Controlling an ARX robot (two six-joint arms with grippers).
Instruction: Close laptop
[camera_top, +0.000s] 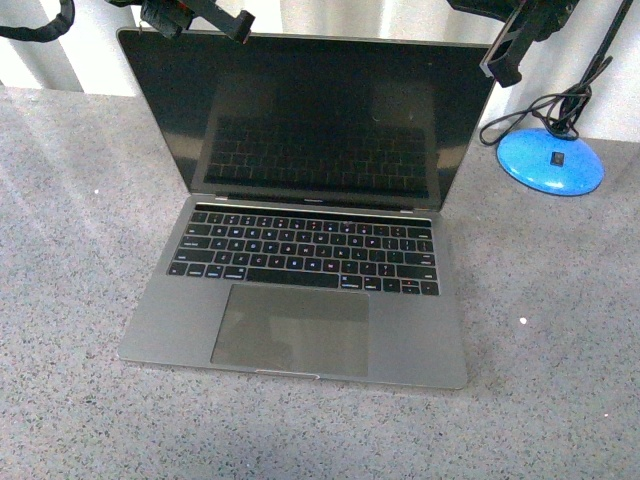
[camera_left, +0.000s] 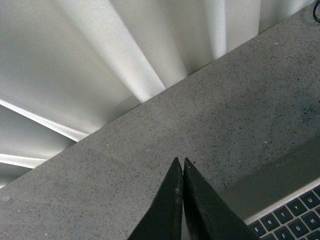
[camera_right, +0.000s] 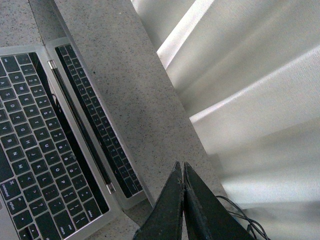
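The laptop lies open on the grey speckled counter, its dark glossy screen standing upright and mirroring the black keys. My left gripper hangs shut just above the screen's top edge, towards its left corner. Near the top right corner, my right gripper is shut too. In the left wrist view the shut left gripper points over bare counter, with a few laptop keys beside it. The right wrist view has the shut right gripper above the laptop's keyboard and screen.
A blue round base with a coiled black cable sits on the counter right of the laptop. A white pleated wall runs along the counter's far edge. The cable also shows beside my right gripper.
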